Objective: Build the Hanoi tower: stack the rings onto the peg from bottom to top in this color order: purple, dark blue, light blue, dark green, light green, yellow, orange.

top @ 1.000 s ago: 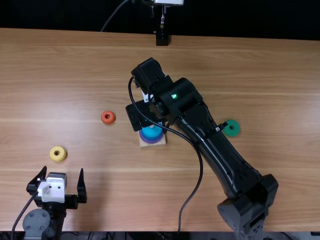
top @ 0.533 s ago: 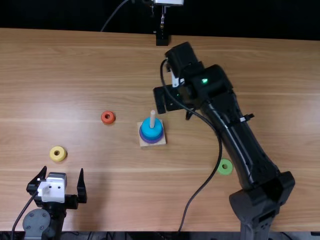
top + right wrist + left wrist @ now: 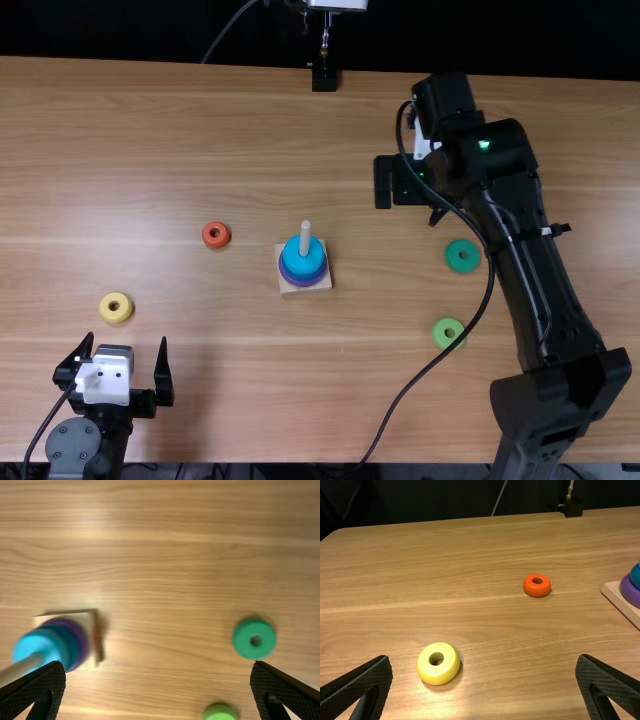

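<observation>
R gripper (image 3: pixel 410 206) swung from mid frame to upper right, fingers wide; L gripper (image 3: pixel 127 345) lower left, also wide, nr yellow ring (image 3: pixel 116 296) tbh.

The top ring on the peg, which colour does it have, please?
The top ring is light blue; it shows best in the top view.

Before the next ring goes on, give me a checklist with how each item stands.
1. Purple ring, dark blue ring, light blue ring stacked in that order: ok.
2. Peg upright, tip bare: ok.
3. Dark green ring loose on the table: ok.
4. Right gripper open and empty: ok.
5. Right gripper centred over the dark green ring: not ok, off to one side.
6. Stacked rings pressed fully down: cannot tell.
</observation>
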